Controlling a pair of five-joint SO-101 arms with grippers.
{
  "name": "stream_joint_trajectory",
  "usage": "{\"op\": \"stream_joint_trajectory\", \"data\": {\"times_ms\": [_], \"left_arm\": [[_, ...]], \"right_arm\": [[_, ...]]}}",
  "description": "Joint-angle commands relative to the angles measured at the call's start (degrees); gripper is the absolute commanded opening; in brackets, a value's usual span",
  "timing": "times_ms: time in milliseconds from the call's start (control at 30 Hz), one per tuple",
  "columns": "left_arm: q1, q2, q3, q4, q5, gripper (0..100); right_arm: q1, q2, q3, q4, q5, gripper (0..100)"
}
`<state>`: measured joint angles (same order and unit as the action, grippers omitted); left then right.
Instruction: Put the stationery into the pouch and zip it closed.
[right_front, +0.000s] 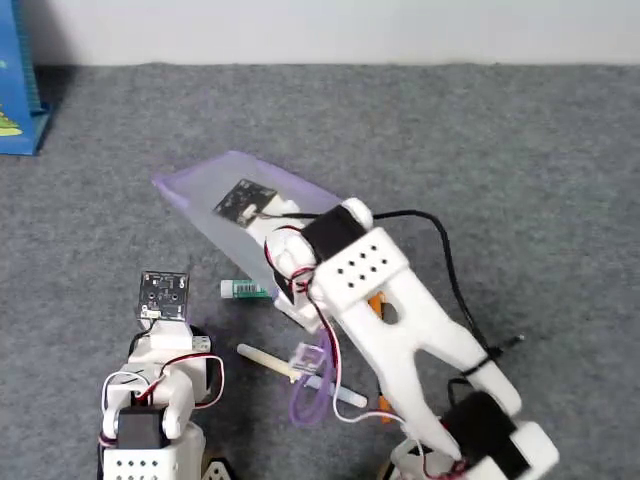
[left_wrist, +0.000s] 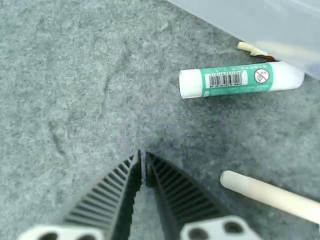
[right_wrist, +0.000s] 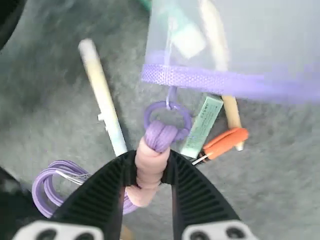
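The translucent purple pouch (right_front: 225, 185) lies on the grey carpet, and its purple zipper band (right_wrist: 225, 80) carries a ring (right_wrist: 167, 112). My right gripper (right_wrist: 150, 156) is shut on the knotted purple pull cord tied to that ring. A cream pen (right_wrist: 102, 95) lies beside the cord on the carpet (right_front: 300, 372). A green eraser (right_wrist: 202, 127), an orange clip (right_wrist: 225, 142) and a wooden pencil (right_wrist: 231, 112) sit at the pouch's edge. My left gripper (left_wrist: 143, 156) is shut on nothing, hovering short of the green glue stick (left_wrist: 240, 80), which lies beside the pouch (right_front: 245, 289).
The right arm (right_front: 400, 320) stretches from the front right across the pouch's near end. A loop of purple cord (right_front: 303, 402) lies by the pen. A blue box (right_front: 18, 90) stands at the far left. Open carpet (right_front: 520, 180) extends to the right and back.
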<state>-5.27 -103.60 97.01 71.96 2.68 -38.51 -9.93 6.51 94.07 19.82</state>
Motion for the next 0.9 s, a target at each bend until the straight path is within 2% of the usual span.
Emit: {"op": "stream_joint_trajectory", "data": {"times_ms": [0, 167, 300, 867], "left_arm": [[-0.4, -0.6, -0.6, 0.3, -0.2, 1], [-0.4, -0.6, -0.6, 0.3, -0.2, 1], [-0.4, -0.6, -0.6, 0.3, -0.2, 1], [-0.4, -0.6, -0.6, 0.3, -0.4, 1]], "right_arm": [[2.5, -5.6, -0.4, 0.7, 5.8, 0.8], [4.4, -8.4, -0.3, 5.5, 10.8, 0.8], [4.4, -8.9, -0.2, 8.6, 11.5, 0.8], [5.0, -24.3, 2.6, 4.9, 11.3, 0.8]]}}
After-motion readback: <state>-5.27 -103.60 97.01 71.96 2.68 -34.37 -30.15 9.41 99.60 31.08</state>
